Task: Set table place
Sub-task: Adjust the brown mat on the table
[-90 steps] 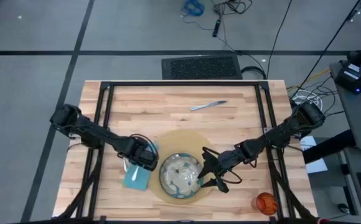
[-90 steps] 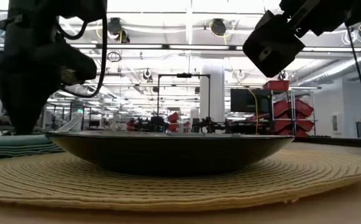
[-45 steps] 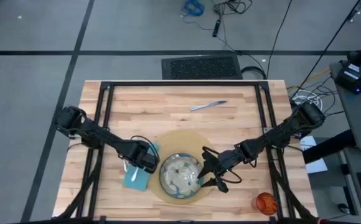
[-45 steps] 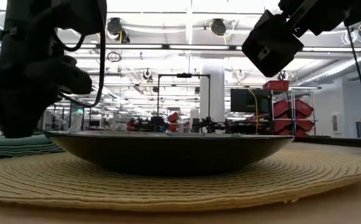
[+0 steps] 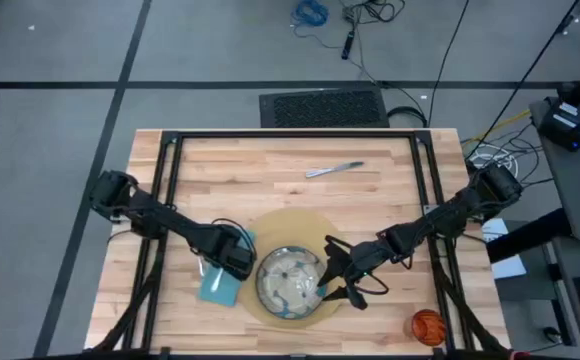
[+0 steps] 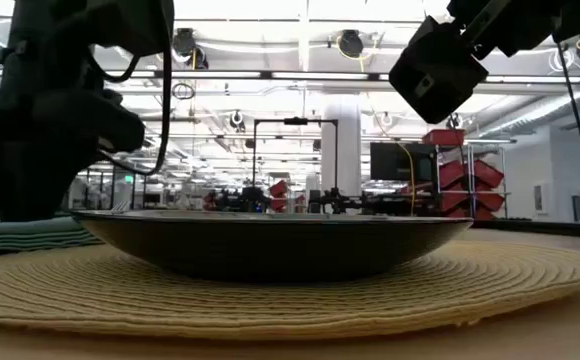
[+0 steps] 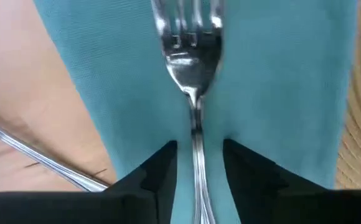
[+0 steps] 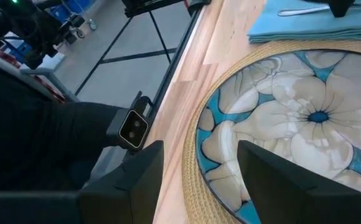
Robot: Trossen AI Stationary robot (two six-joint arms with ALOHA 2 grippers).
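Note:
A silver fork [image 7: 190, 37] lies along the teal napkin [image 7: 280, 93], which rests flat on the table [image 5: 270, 160] left of the round tan placemat [image 5: 295, 225]. My left gripper [image 7: 196, 171] hovers low over the napkin [image 5: 215, 288], open, with a finger on each side of the fork's handle and a gap to both. The flower-patterned dish [image 5: 288, 282] sits on the placemat. My right gripper [image 5: 322, 275] stands open above the dish's right rim [image 8: 211, 137], with nothing between its fingers.
A knife [image 5: 335, 169] lies on the far middle of the table. The orange cup [image 5: 427, 325] stands at the near right corner. A thin silver piece [image 7: 37, 155] lies on the wood beside the napkin. A black frame [image 5: 170, 190] borders the tabletop.
My left gripper has shifted a little toward the table's near edge above the napkin. The right gripper, dish and placemat have kept still.

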